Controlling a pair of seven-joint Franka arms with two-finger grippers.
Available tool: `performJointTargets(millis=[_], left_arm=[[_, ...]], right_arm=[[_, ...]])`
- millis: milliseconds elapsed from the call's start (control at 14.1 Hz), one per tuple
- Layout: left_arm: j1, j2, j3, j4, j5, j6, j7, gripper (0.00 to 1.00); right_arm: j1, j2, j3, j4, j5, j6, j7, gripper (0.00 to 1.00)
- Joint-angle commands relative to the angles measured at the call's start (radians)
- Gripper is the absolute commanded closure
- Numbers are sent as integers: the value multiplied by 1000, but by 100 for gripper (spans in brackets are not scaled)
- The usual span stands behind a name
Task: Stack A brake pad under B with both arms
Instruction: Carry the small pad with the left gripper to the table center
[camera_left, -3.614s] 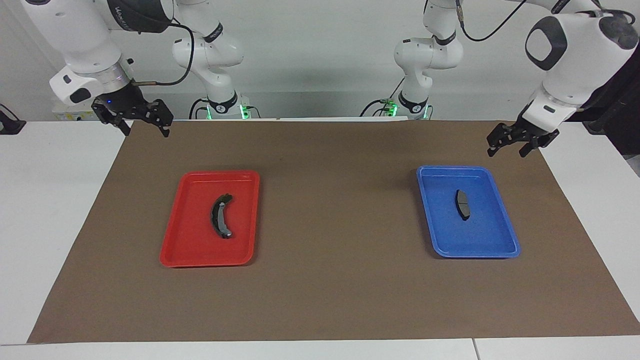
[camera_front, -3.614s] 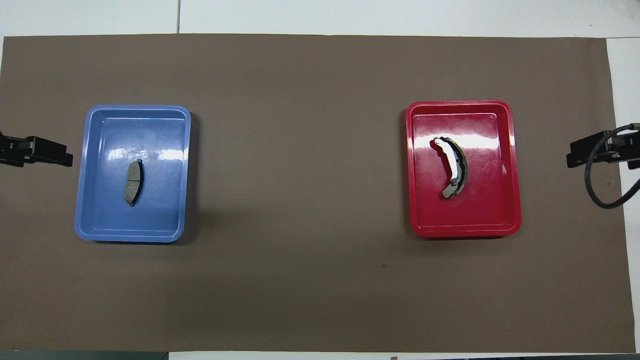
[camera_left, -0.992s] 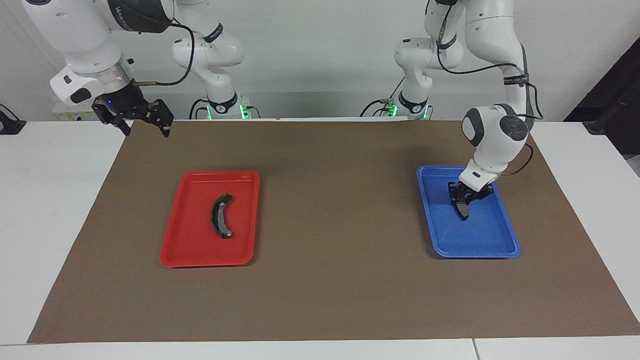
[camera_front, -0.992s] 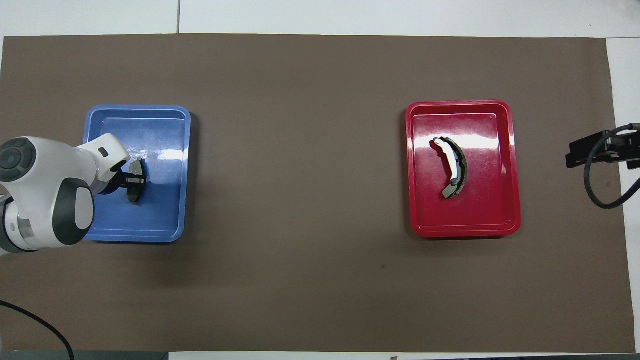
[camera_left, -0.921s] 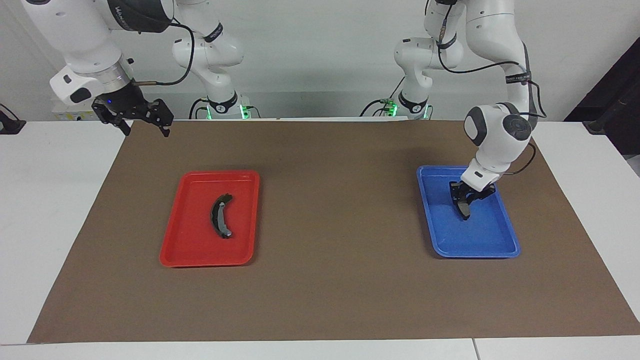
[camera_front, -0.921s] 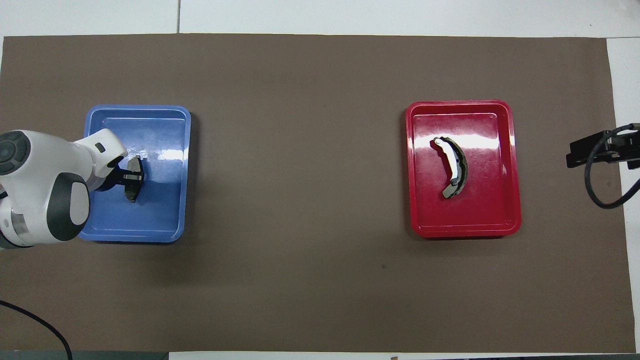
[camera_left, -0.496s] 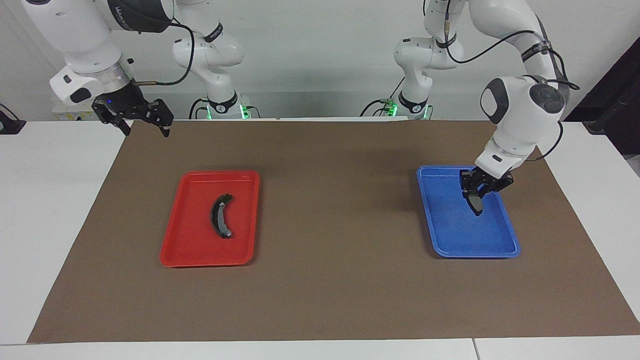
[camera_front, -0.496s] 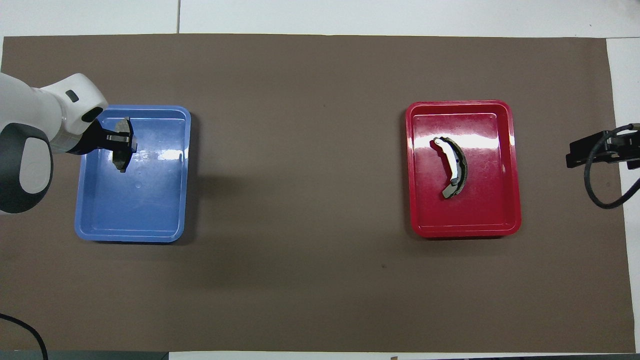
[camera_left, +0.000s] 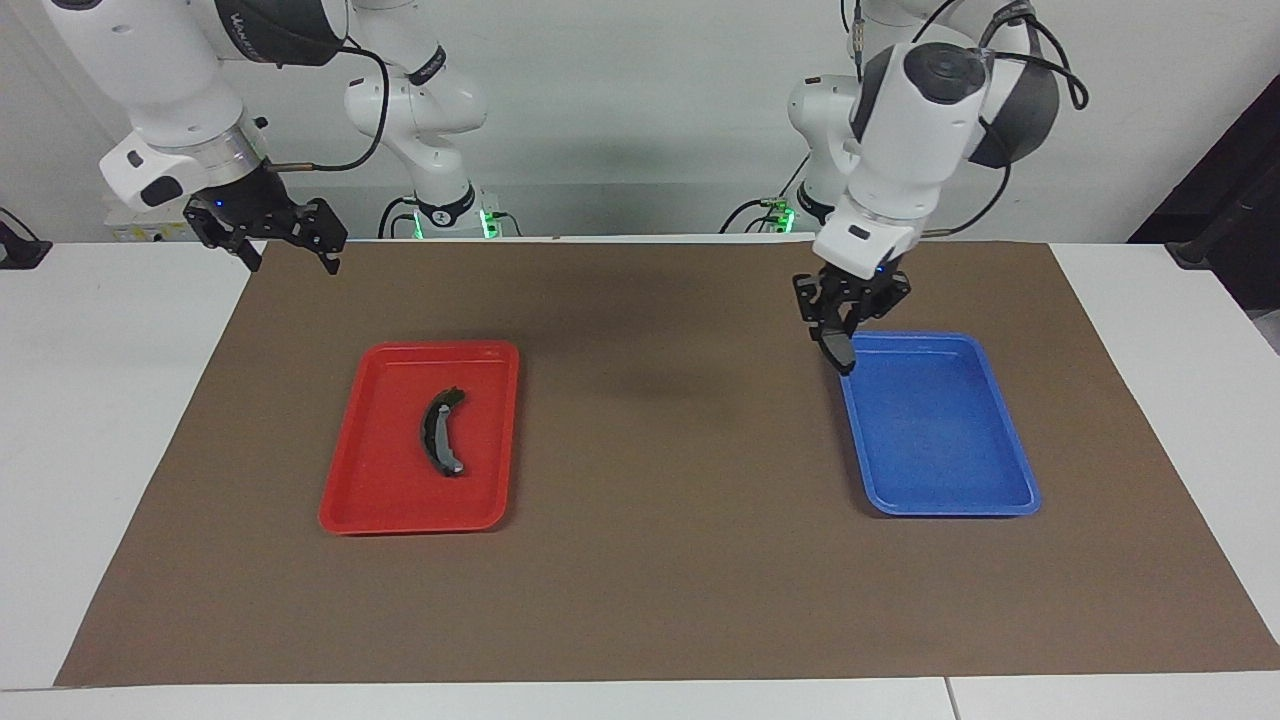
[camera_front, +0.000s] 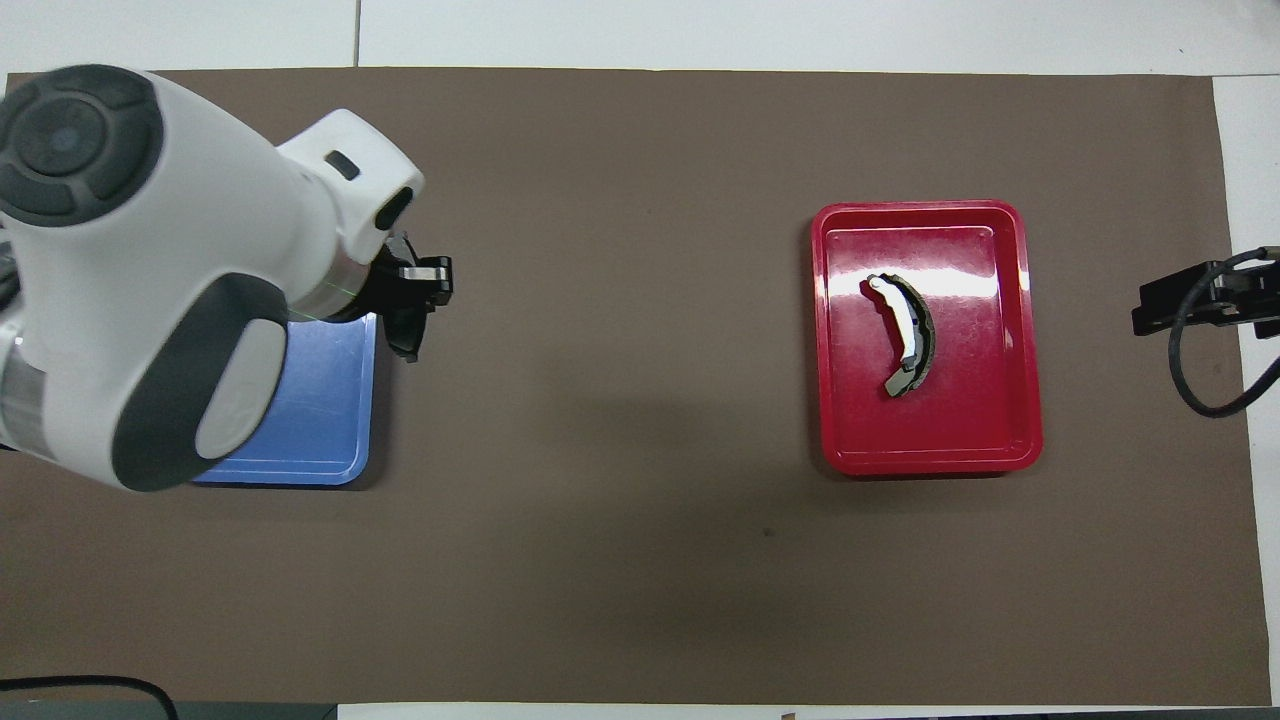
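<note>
My left gripper (camera_left: 842, 330) is shut on the A brake pad (camera_left: 840, 350), a short dark grey pad, and holds it in the air over the edge of the blue tray (camera_left: 940, 440) that faces the table's middle. In the overhead view the left gripper (camera_front: 415, 300) and the pad (camera_front: 408, 335) show just past the blue tray (camera_front: 310, 440). B (camera_left: 441, 432), the long curved black brake shoe, lies in the red tray (camera_left: 395, 500); it also shows in the overhead view (camera_front: 905, 335). My right gripper (camera_left: 290, 245) waits open over the mat's edge, and its tip shows in the overhead view (camera_front: 1165, 305).
A brown mat (camera_left: 660, 560) covers the table between the two trays. The red tray (camera_front: 1000, 440) sits toward the right arm's end. The left arm's big white wrist (camera_front: 150, 270) hides most of the blue tray from above.
My left gripper came down into the blue tray, shut on the A brake pad, lifted it and carried it toward the table's middle. The right arm has not moved.
</note>
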Motion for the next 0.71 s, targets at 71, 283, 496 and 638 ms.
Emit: performJointTargets(millis=[71, 283, 496, 638], left_arm=[[-9, 5, -37, -45, 21, 37, -69, 99], [-16, 2, -79, -182, 21, 193, -150, 99], [-16, 0, -137, -269, 21, 332, -240, 99], [-32, 20, -168, -280, 24, 382, -299, 99]], right_arm=[[-3, -4, 0, 2, 20, -1, -13, 0], [-3, -4, 0, 2, 20, -1, -13, 0], [-3, -4, 0, 2, 20, -1, -13, 0], [-3, -4, 0, 2, 20, -1, -13, 0]])
